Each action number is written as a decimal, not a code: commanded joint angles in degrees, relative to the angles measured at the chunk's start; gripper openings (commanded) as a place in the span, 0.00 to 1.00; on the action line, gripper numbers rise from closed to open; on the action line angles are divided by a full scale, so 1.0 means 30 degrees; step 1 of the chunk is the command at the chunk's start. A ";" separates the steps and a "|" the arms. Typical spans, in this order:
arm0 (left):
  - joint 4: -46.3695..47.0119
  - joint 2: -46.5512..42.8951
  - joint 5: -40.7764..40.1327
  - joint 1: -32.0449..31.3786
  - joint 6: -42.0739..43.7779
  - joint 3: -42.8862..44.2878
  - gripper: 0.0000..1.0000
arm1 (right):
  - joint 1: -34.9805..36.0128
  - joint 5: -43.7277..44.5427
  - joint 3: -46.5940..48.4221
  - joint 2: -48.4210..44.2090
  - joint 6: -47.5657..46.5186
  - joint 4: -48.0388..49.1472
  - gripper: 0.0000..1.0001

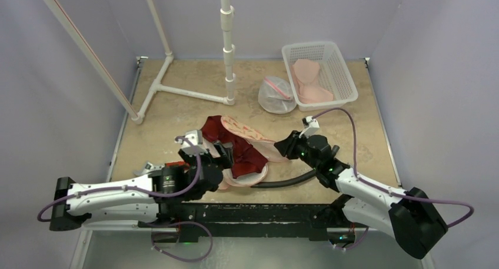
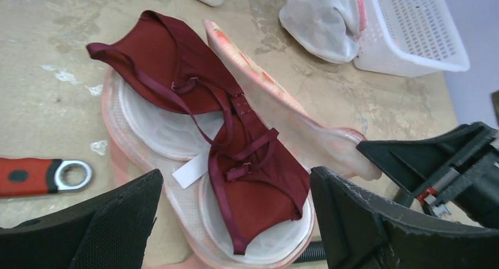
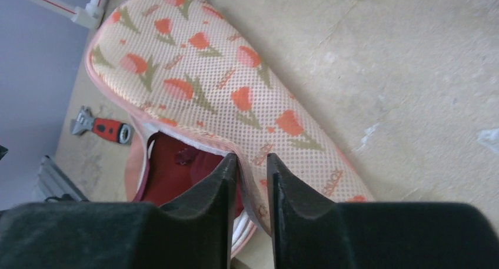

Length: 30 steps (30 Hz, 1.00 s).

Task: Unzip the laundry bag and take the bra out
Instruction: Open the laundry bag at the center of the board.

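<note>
Top external view: the laundry bag [image 1: 254, 137], a tulip-printed mesh clamshell, lies unzipped on the tabletop [image 1: 176, 113] just inside the middle of the near edge; its lid stands tilted up on the right; the maroon bra [image 1: 234, 146] lies across the white-padded lower shell, straps uppermost. Left wrist view: the left gripper [image 2: 236, 175] hovers over the near end of the bra, fingers spread wide, touching nothing; a red-handled tool [image 2: 35, 176] lies beside the bag toward the left edge. Right wrist view: the right gripper [image 3: 253, 163] has the lid's piped rim in a narrow gap between its fingers; whether they press on it cannot be told. Near the far right corner stand a white basket [image 1: 347, 80] holding pink garments [image 1: 309, 83] and a second mesh bag [image 1: 275, 97].
</note>
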 commanded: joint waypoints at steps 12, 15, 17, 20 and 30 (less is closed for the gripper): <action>0.7737 0.1905 0.9044 0.7915 0.3523 -0.1538 0.93 | -0.0919 0.1565 0.1841 -0.0912 -0.1683 -0.1030 0.48; 0.8822 0.2612 1.0973 0.9234 0.3127 -0.2291 0.92 | -0.1066 0.2167 0.2090 -0.0172 -0.1489 -0.0753 0.49; 0.9542 0.3102 1.1975 0.9792 0.2705 -0.2800 0.90 | -0.1117 0.2733 0.2064 0.0044 -0.1364 -0.0479 0.49; 1.0131 0.3312 1.2572 1.0086 0.2373 -0.3465 0.87 | -0.1169 0.3412 0.2177 -0.0385 -0.1436 -0.0924 0.50; 0.8598 0.1727 1.1540 1.0123 0.2157 -0.4307 0.86 | -0.1176 0.5317 0.2605 -0.2273 -0.2548 -0.3739 0.83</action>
